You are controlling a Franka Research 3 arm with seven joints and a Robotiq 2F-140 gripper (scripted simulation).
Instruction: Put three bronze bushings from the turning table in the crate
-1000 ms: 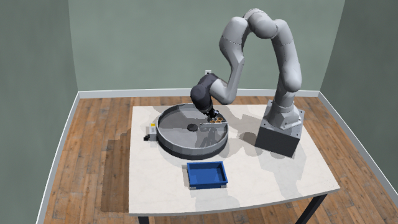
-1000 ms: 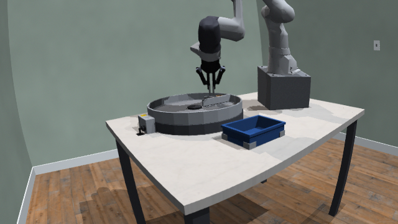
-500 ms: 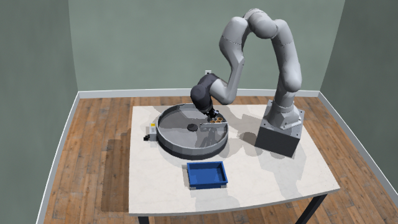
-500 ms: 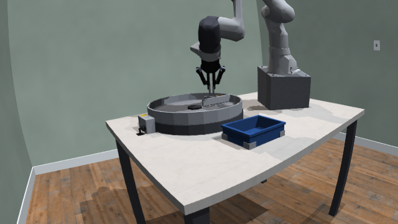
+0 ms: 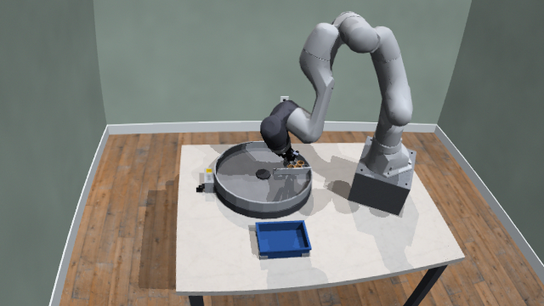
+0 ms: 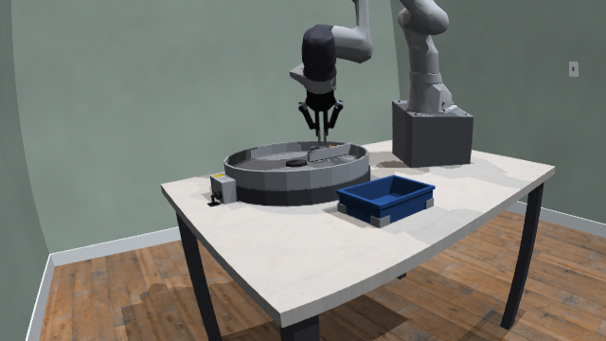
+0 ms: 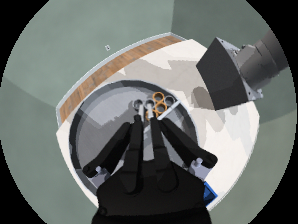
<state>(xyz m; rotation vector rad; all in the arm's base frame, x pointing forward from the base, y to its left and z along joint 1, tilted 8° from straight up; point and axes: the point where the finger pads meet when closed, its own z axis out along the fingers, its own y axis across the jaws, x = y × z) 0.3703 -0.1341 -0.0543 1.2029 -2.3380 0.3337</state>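
The round grey turning table stands on the white table top. Bronze bushings lie bunched at its far right rim behind a grey guide bar. In the wrist view the bronze bushings lie next to a few grey ones. My gripper points straight down over this bunch, just above the rim. Its fingers are slightly open with nothing between them, and its tips hang right by the bushings. The blue crate stands in front of the turning table, with nothing in it.
A small grey control box sits at the turning table's left side. A dark hub marks its centre. The robot's grey base block stands at the right of the table.
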